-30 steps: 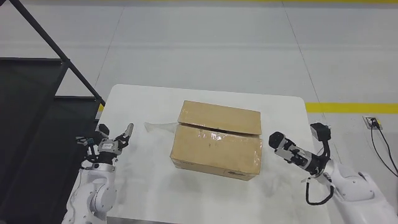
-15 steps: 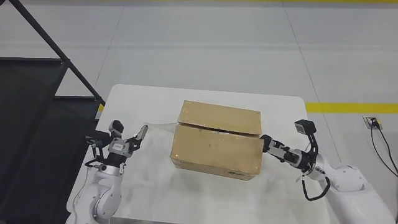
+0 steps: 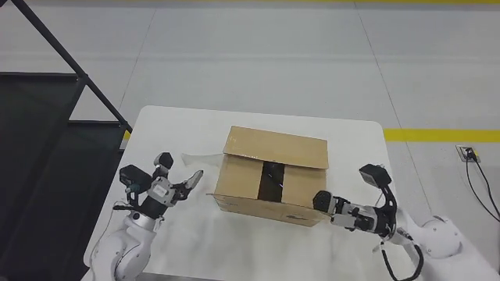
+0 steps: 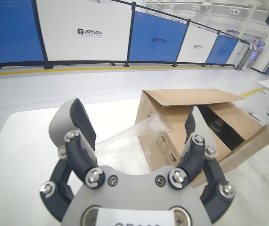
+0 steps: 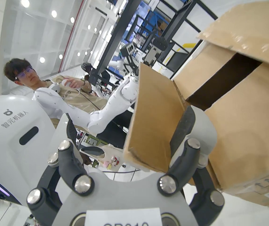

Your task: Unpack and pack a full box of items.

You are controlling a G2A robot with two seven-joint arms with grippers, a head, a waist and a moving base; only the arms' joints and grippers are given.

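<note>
A brown cardboard box (image 3: 273, 150) stands mid-table. Its near top flap (image 3: 262, 201) is folded out toward the front, leaving a dark gap with something dark inside (image 3: 271, 181). A strip of clear tape (image 3: 199, 158) hangs off the box's left end, also seen as tape (image 4: 134, 130). My left gripper (image 3: 185, 182) is open just left of the box's front left corner, its fingers (image 4: 82, 123) either side of the tape without touching it. At the front right corner, my right gripper (image 3: 320, 200) is open, with the flap's corner (image 5: 153, 118) between its fingers (image 5: 186, 123).
The white table (image 3: 187, 125) has bare room left of, behind and in front of the box. A black metal frame (image 3: 47, 148) stands close to the table's left side. To the right, a cable (image 3: 476, 179) lies on the floor.
The near flap has swung open toward the front, exposing the inside. My right gripper moved left to the box's front right corner. My left gripper moved right toward the box.
</note>
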